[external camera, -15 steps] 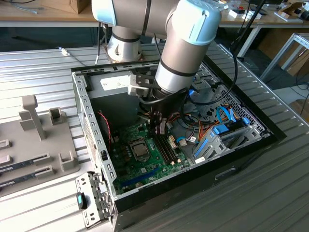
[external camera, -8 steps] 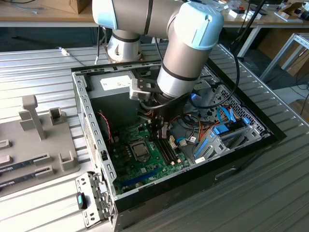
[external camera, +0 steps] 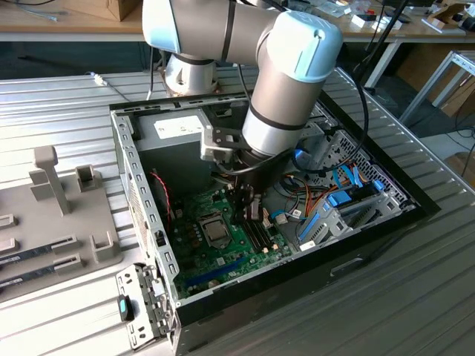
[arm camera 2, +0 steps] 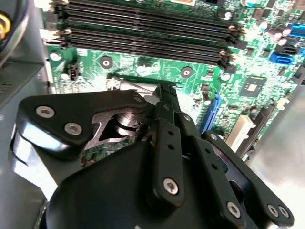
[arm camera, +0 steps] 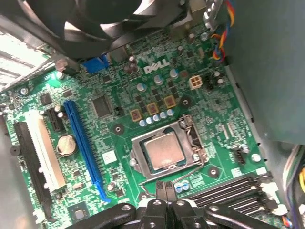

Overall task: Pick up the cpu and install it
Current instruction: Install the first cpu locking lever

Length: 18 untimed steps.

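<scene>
Exterior view first: cpu (external camera: 217, 231) lying flat in its socket on the green motherboard (external camera: 191, 216), deep inside the open computer case (external camera: 128, 172) on the ribbed metal desk (external camera: 67, 104). Hand (external camera: 249, 202) hanging just above the board, beside the socket on the exterior view's right, not touching the chip.

Second wrist view next: hand (arm camera 2: 167, 91) closed, tips pressed together, nothing held between them. Poised over bare green board near the long dark memory slots (arm camera 2: 143, 28).

First wrist view last: cpu (arm camera: 164, 150) sitting square inside the metal socket frame (arm camera: 139, 145), near the closed hand (arm camera: 165, 190) and apart from it. Small flat square, dull silvery top plate with a faint sheen, a thin darker rim around it. Blue expansion slot (arm camera: 83, 143) well off to one side.

Handling, as a judgement: probably very light and fully rigid, so no sag and no need for force. Smooth metal top, likely slippery under hard pads. Delicate on the underside, where contacts would suffer from tilt, scraping or a drop. Best gripped across two opposite edges of the plate, level, with a gentle squeeze. Little free room for that at present, with the frame sides crowding close around the chip's edges.
</scene>
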### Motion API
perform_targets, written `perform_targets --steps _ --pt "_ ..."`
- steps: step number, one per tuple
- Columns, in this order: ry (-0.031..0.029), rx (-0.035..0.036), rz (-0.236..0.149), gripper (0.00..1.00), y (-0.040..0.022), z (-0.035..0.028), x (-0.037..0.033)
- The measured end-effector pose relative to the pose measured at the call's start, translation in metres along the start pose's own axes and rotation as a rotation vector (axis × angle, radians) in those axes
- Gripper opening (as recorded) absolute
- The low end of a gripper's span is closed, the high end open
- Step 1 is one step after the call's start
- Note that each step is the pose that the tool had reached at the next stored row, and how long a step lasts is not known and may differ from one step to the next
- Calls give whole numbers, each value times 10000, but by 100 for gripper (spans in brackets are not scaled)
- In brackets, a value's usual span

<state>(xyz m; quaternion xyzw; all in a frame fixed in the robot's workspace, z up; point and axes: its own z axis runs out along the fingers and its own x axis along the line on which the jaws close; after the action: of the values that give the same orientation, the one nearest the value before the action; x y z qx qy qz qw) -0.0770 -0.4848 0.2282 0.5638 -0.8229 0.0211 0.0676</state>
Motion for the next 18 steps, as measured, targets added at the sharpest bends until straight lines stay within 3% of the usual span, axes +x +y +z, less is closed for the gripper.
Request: perform_targets --steps 3,9,18 --pt "82 30 6 11 -5 30 3" --pt "152 58 13 11 -9 137 -12" --pt "433 165 41 11 -33 236 -34"
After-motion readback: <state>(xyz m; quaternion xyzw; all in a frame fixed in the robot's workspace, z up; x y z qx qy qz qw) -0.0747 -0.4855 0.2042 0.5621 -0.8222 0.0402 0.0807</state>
